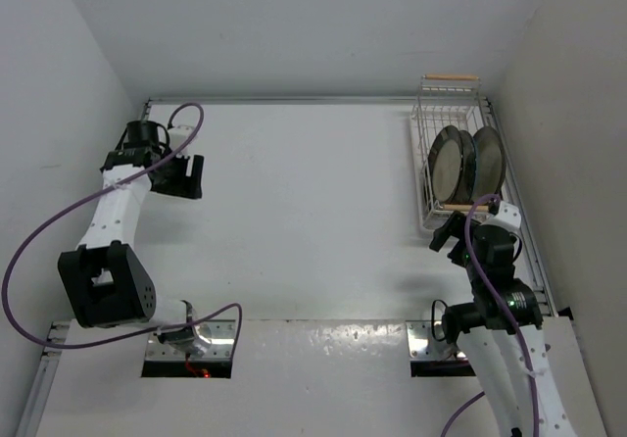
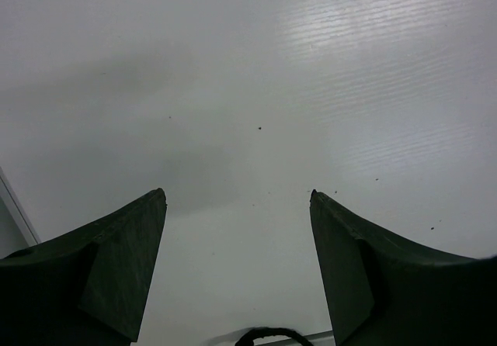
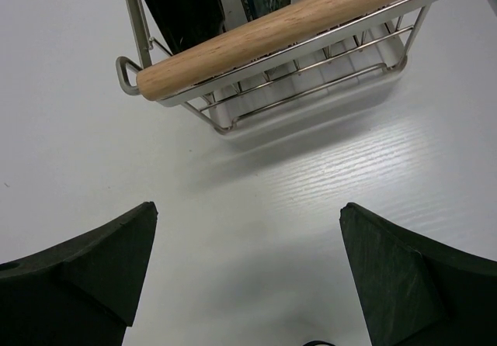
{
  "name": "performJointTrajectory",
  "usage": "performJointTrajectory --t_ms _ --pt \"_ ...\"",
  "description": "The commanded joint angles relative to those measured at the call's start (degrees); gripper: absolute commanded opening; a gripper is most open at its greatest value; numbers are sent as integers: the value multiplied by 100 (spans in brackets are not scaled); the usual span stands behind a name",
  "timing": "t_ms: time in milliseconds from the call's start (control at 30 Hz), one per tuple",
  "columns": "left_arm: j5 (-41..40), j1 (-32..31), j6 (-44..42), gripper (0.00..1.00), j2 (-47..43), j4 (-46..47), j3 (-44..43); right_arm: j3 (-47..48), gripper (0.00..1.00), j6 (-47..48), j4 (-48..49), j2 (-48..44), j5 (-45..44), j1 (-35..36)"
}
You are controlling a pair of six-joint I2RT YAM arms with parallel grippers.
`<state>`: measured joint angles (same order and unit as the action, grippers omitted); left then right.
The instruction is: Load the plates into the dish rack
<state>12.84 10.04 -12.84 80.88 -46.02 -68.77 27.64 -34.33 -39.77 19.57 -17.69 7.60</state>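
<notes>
Table (image 1: 294, 212) white, walls (image 1: 294, 25) plain white, dish rack (image 1: 451, 76) far right

You have 4 plates (image 1: 449, 168) in 1 dish rack (image 1: 419, 153) with 2 wooden handles (image 1: 452, 76), plus 1 left gripper (image 2: 237, 197) and 1 right gripper (image 3: 248, 206).

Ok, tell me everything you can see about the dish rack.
The dish rack is a long pale wire basket with a light wooden bar handle at each short end. It sits flat on the white table at the far right, lengthways away from the arms. Four plates stand on edge inside, toward its near end. The open right gripper hovers short of the near handle, not touching it.
</notes>
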Motion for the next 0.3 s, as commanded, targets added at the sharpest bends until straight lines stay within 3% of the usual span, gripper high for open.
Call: performJointTrajectory --t_ms 0,267 --pt "-71 -64 1 79 -309 58 83 22 100 -109 30 20 -50 -4" --pt "-10 -64 1 79 -371 111 145 -4 100 -31 57 -146 64 -30"
